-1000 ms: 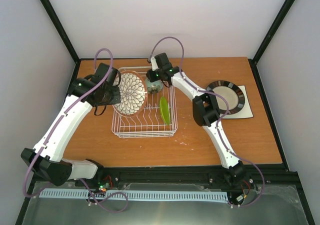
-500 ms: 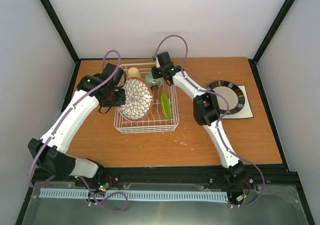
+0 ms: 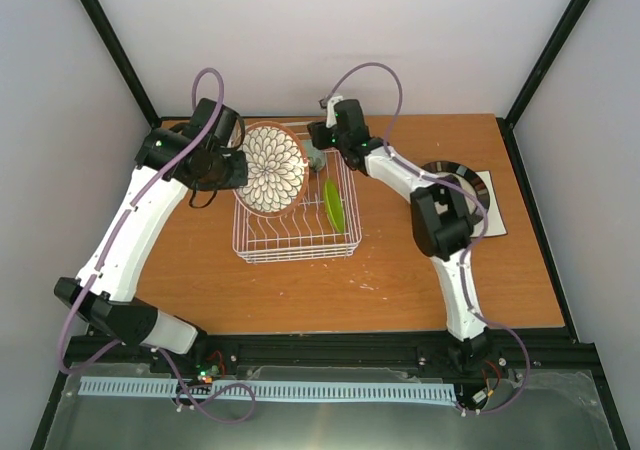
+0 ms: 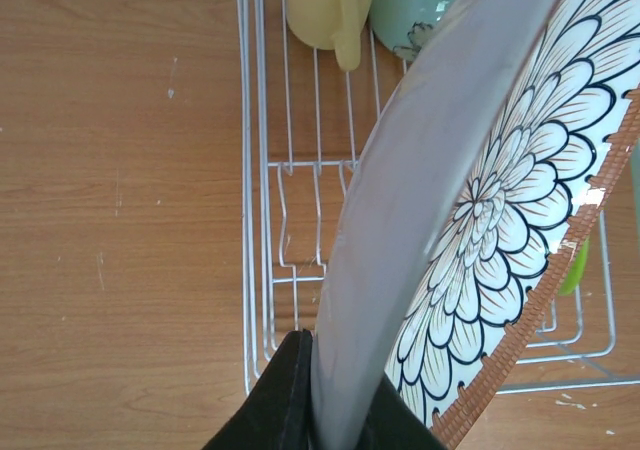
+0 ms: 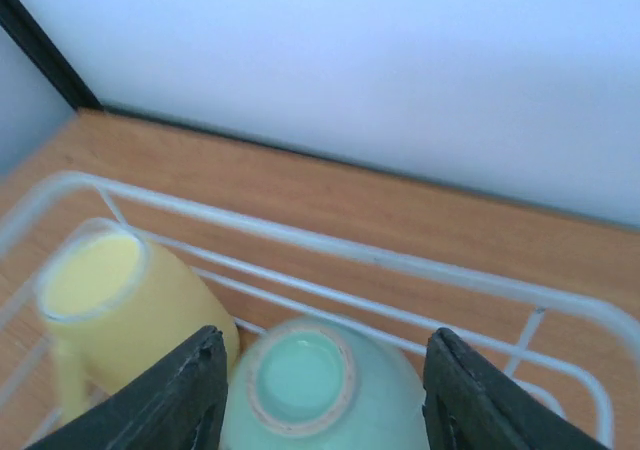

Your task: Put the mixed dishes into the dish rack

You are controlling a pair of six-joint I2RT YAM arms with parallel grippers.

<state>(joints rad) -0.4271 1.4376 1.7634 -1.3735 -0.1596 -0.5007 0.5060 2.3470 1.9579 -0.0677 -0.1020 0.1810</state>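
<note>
The petal-patterned red-rimmed plate [image 3: 270, 168] [image 4: 500, 230] is held on edge over the back left of the dish rack [image 3: 300, 242] [image 4: 250, 220]. My left gripper [image 3: 232, 168] [image 4: 340, 415] is shut on its left rim. At the rack's far end a pale mint bowl [image 5: 310, 390] [image 4: 420, 0] lies upside down beside a yellow cup [image 5: 110, 300] [image 4: 325, 5]. My right gripper [image 5: 325, 390] [image 3: 322, 153] stands open above the bowl, its fingers [image 5: 185, 390] clear of it. A small lime-green plate [image 3: 331, 205] stands on edge in the rack's right side.
The dark-rimmed cream plate [image 3: 470, 185] lies on the square white plate [image 3: 492, 222] at the table's right, partly behind my right arm. The enclosure's back wall [image 5: 400, 70] rises close behind the rack. Bare wooden table [image 3: 300, 290] lies in front of the rack.
My left arm has carried the petal plate from the rack's left side toward its back. The right gripper has opened off the mint bowl and drawn back. The rack shifted slightly right.
</note>
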